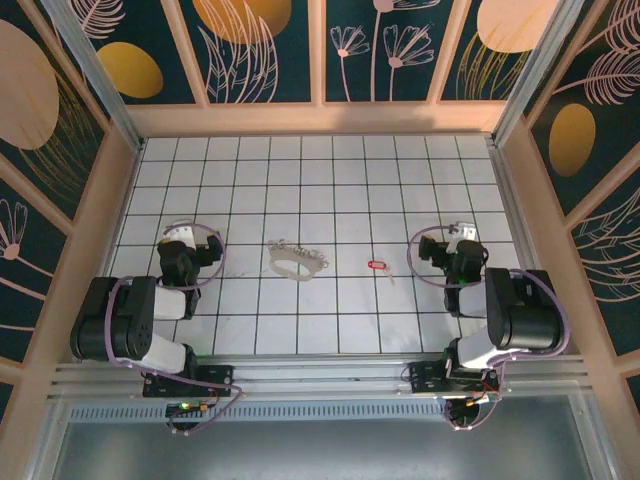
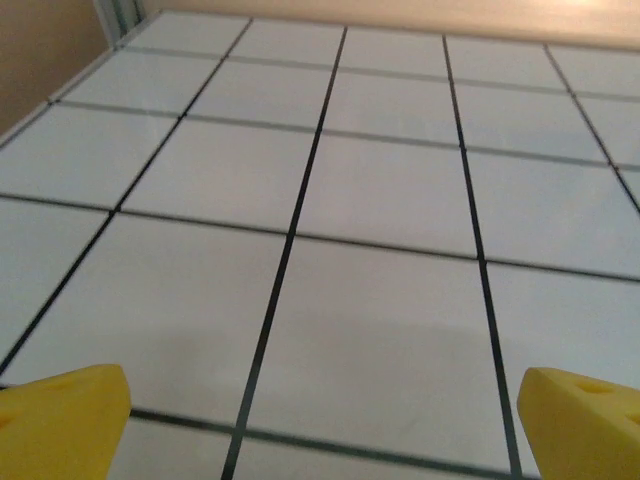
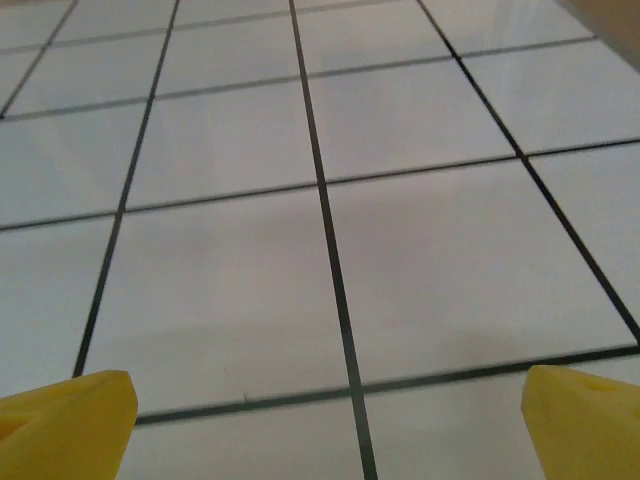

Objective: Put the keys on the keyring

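Observation:
The keyring (image 1: 296,262), a pale oval loop with a bumpy metal strip along its far side, lies flat on the tiled table (image 1: 320,160) near the middle. One tile to its right lies a key (image 1: 378,265), small and red-headed with a thin pale end. My left gripper (image 1: 180,262) is folded back at the left, about three tiles from the keyring. My right gripper (image 1: 455,258) rests at the right, roughly two tiles from the key. Both wrist views show yellow fingertips (image 2: 65,420) (image 3: 65,425) spread wide over bare tiles, with nothing between them: left gripper (image 2: 322,425), right gripper (image 3: 325,425).
Wooden side walls (image 1: 110,200) and a back rail (image 1: 320,118) fence the white grid table. A metal rail (image 1: 320,375) runs along the near edge, where both arm bases are bolted.

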`<state>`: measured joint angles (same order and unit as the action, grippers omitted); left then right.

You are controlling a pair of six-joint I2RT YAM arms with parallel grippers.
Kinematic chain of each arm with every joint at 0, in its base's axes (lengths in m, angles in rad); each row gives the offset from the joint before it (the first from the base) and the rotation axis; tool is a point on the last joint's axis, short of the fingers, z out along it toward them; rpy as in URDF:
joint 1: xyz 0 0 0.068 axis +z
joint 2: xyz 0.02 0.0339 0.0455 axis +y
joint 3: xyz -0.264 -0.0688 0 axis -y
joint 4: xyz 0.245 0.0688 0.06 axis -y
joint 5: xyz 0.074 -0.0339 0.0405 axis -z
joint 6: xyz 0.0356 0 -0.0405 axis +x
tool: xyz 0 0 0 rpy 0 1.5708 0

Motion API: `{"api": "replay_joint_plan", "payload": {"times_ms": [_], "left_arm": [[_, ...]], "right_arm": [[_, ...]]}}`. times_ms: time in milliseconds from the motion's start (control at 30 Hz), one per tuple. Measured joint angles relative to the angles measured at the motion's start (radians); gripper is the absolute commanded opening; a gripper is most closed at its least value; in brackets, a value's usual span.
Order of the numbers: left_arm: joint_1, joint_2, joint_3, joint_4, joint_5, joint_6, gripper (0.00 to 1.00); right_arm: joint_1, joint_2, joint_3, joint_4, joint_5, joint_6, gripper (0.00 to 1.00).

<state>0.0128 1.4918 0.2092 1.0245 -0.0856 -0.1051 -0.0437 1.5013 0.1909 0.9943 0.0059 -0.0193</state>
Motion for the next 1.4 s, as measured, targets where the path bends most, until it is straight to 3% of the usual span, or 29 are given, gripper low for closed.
{"api": "replay_joint_plan", "payload": {"times_ms": [367,933,1067,1400], "left_arm": [[-0.005,0.017,0.016,0.143,-0.005,0.008,0.99],[-0.007,0.023,0.025,0.181,-0.005,0.011,0.99],[-0.007,0.023,0.025,0.192,-0.005,0.016,0.92],[-0.007,-0.095,0.106,0.026,-0.023,0.022,0.92]], "right_arm": [[0.003,0.023,0.021,0.145,0.000,0.008,0.99],[0.006,0.028,0.026,0.189,-0.001,0.026,0.99],[0.006,0.027,0.027,0.192,-0.008,0.026,0.99],[0.005,-0.165,0.105,-0.028,0.017,0.076,0.99]]}}
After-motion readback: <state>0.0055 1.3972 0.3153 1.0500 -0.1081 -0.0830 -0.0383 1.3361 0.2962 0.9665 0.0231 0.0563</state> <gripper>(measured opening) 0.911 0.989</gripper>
